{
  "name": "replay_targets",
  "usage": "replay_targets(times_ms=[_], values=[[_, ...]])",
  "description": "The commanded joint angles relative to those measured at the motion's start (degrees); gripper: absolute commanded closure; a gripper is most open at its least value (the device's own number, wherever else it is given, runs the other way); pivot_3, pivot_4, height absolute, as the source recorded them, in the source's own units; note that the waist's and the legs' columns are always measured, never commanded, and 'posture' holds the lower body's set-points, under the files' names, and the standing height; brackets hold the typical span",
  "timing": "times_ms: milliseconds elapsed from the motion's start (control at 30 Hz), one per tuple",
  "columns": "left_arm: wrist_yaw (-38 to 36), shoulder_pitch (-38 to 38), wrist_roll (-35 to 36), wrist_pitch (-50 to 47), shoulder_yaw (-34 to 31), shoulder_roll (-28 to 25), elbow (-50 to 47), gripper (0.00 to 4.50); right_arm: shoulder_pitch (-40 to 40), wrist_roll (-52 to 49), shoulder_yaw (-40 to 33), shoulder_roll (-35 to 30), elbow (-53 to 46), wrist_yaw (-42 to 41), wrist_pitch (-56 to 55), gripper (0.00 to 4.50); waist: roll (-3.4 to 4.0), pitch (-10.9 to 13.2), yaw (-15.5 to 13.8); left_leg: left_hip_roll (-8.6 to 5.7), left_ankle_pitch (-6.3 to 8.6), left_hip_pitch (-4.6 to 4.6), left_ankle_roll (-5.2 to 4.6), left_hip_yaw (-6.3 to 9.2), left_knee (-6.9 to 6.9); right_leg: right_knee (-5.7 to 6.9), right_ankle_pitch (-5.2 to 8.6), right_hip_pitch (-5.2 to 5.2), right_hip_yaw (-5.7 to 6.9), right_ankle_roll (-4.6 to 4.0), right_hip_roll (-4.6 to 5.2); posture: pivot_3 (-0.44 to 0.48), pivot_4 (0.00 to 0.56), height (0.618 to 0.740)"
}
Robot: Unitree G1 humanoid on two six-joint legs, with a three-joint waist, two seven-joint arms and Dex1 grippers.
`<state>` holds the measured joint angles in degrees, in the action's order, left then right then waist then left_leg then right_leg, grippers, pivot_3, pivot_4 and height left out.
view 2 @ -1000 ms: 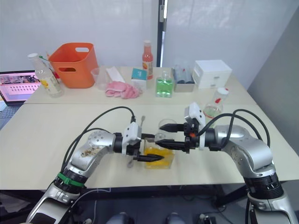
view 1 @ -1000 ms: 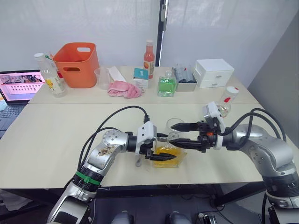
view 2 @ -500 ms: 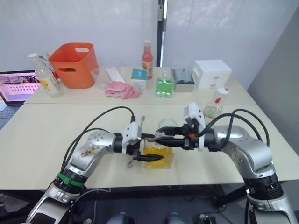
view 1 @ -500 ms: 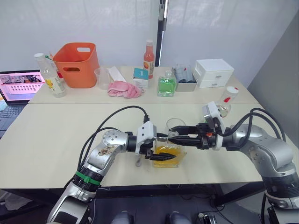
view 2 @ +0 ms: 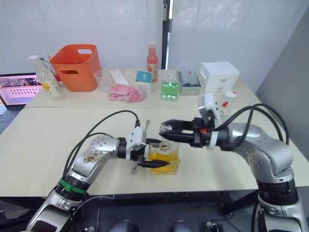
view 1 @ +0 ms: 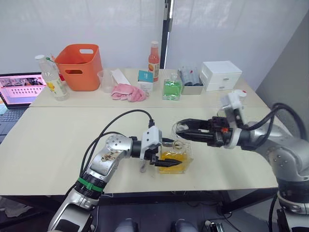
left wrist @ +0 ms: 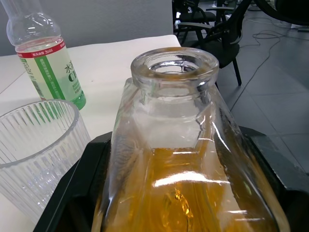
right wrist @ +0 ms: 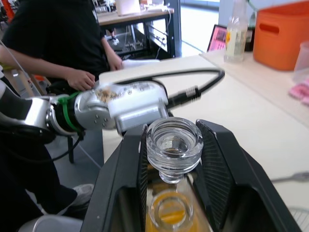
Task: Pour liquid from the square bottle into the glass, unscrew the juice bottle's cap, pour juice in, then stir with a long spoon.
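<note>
The left pincer (view 1: 166,158) grips the square bottle (view 1: 175,159) on the desk (view 1: 48,140); its open neck shows, amber liquid in the lower body. The right pincer (view 1: 181,130) clamps a clear glass stopper (right wrist: 174,142) just above that neck. The ribbed glass (left wrist: 36,150) stands just beside, the juice bottle (left wrist: 46,63) behind it.

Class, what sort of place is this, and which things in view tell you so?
Probably a robotics lab or test room: plain work tables against white curtains, a laptop at one end, and office chairs on a bare floor.
</note>
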<state>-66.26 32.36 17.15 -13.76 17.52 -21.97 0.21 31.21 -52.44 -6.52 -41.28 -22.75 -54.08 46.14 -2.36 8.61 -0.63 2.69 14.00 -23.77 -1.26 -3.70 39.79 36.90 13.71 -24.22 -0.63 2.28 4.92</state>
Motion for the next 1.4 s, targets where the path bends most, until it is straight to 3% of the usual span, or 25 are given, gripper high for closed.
replay_targets(times_ms=[33,267,400,500,800,967,1233,1300,1400], values=[[-0.09,-0.09,-0.92,0.58,0.34,-0.41,-0.75,1.7,-1.41,-1.66,-6.05,-1.51,-1.81,3.69,0.37,3.45,0.0,0.0,-0.01,0.0,0.0,0.0,0.0,0.0,0.0,0.0,0.0,0.0,-0.01,0.0,0.0,0.0,0.15,0.715],[-0.17,0.27,-0.8,1.43,0.31,-0.33,0.09,1.7,-19.24,4.44,-18.36,-2.26,-5.46,15.99,-1.02,3.45,0.07,-0.03,-0.18,-0.03,0.03,-0.08,-0.04,-0.01,-0.02,-0.1,0.0,0.0,-0.02,0.0,0.01,0.0,0.15,0.715],[-0.59,0.73,-0.71,1.94,0.39,0.06,0.95,1.7,-29.57,11.62,-20.99,2.4,-9.74,24.92,-4.46,3.45,0.19,-0.07,-0.06,0.01,0.02,-0.01,-0.04,0.0,-0.01,-0.07,0.01,0.06,-0.04,0.02,-0.05,0.0,0.15,0.715],[-0.9,1.07,-0.72,2.29,0.69,0.67,1.41,1.7,-32.91,21.75,-18.32,9.41,-8.1,35.82,-9.36,3.45,0.2,-0.08,-0.05,-0.01,0.02,-0.02,-0.04,-0.03,0.02,-0.1,0.01,0.05,-0.09,0.03,-0.05,0.0,0.15,0.715],[-1.68,2.01,-1.08,3.04,0.91,1.73,2.74,1.7,-31.78,37.32,-11.37,22.77,6.13,46.97,-24.85,3.45,0.28,-0.08,-0.15,-0.08,0.02,-0.03,-0.04,-0.15,0.02,-0.13,0.01,0.04,-0.13,0.04,-0.04,0.0,0.15,0.715],[-1.97,2.44,-1.26,3.32,0.64,1.83,3.23,1.7,-30.75,40.39,-9.98,23.8,15.02,46.61,-30.53,3.45,0.31,-0.08,-0.12,-0.08,0.02,-0.04,-0.04,-0.15,0.01,-0.13,0.01,0.04,-0.13,0.04,-0.03,0.0,0.15,0.715],[-1.76,2.93,-1.38,2.87,0.4,1.76,3.18,1.7,-29.41,39.44,-10.59,23.94,18.86,45.19,-32.0,3.45,0.31,-0.08,-0.07,-0.08,0.02,-0.01,-0.05,-0.11,0.03,-0.13,0.0,0.09,-0.14,0.04,-0.04,0.0,0.15,0.715],[-1.76,2.87,-1.35,2.75,0.36,1.66,2.98,1.7,-29.42,39.22,-10.68,24.16,18.74,44.9,-32.4,2.42,0.31,-0.08,-0.08,-0.08,0.02,-0.01,-0.05,-0.11,0.03,-0.13,0.0,0.09,-0.14,0.04,-0.04,0.0,0.15,0.715],[-1.81,2.96,-1.28,2.58,0.32,1.6,2.96,1.7,-29.12,38.92,-10.98,24.6,18.7,44.83,-33.5,1.4,0.33,-0.08,-0.07,-0.08,0.02,-0.02,-0.05,-0.11,0.03,-0.12,0.0,0.07,-0.14,0.04,-0.04,0.0,0.15,0.715]])
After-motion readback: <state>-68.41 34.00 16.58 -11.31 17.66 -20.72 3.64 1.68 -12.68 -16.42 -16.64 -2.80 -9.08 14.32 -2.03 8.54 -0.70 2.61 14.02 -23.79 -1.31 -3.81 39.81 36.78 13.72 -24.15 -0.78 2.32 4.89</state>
